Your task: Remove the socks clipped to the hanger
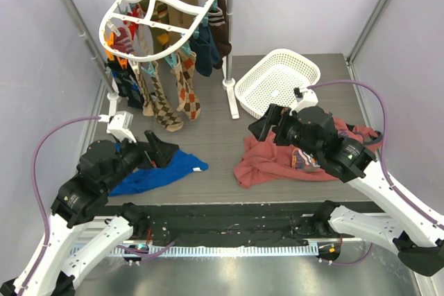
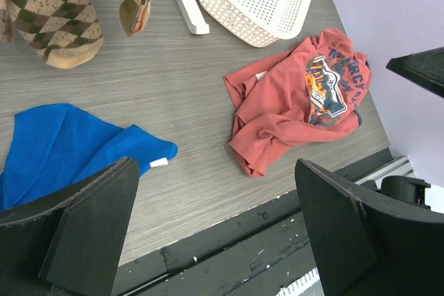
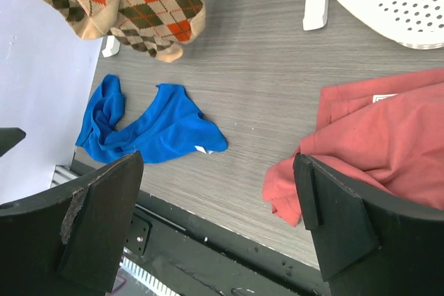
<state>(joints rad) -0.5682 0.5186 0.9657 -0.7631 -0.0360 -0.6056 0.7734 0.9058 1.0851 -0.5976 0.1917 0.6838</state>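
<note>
The white oval hanger (image 1: 122, 6) hangs from the metal rail at the back left, with orange and teal clips around it. Several socks (image 1: 182, 84) hang clipped to it: argyle, red-white striped, navy and dark brown. Argyle sock toes show in the left wrist view (image 2: 55, 25) and the right wrist view (image 3: 132, 5). My left gripper (image 1: 164, 150) is open and empty, high over the table in front of the socks, as its wrist view (image 2: 215, 227) shows. My right gripper (image 1: 259, 125) is open and empty to the right of the socks, as its wrist view (image 3: 218, 227) shows.
The metal rail stand (image 1: 229, 39) carries the hanger. A white lattice basket (image 1: 277, 77) sits at the back right. A blue shirt (image 1: 166, 170) lies under my left arm. A red printed shirt (image 1: 274, 161) lies under my right arm. Purple walls enclose the table.
</note>
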